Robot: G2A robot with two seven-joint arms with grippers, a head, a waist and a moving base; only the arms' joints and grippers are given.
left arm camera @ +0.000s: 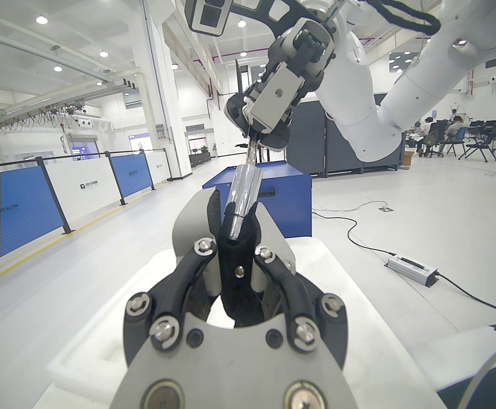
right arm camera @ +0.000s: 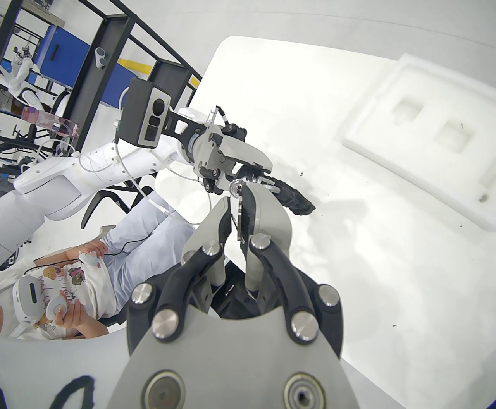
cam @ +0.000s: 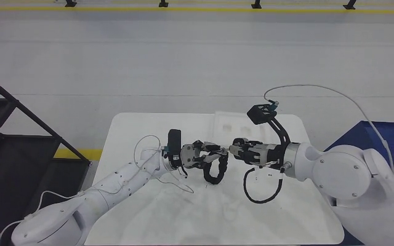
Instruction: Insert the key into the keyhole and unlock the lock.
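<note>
My right gripper [right arm camera: 234,217] pinches the key [left arm camera: 252,153], its blade running along the long axis of the lock cylinder [left arm camera: 244,189] with the tip at the keyhole end. My left gripper [left arm camera: 232,219] clamps that cylinder above the table [cam: 184,212].

Above the table [cam: 184,215], the left arm [cam: 117,184] and right arm [cam: 320,166] were white shells, each with a black camera bracket [cam: 261,114]. The left gripper [left arm camera: 232,205] and right gripper [right arm camera: 237,201] had grey plates, black links and silver screws; a black cable [left arm camera: 410,18] looped off the right arm.
</note>
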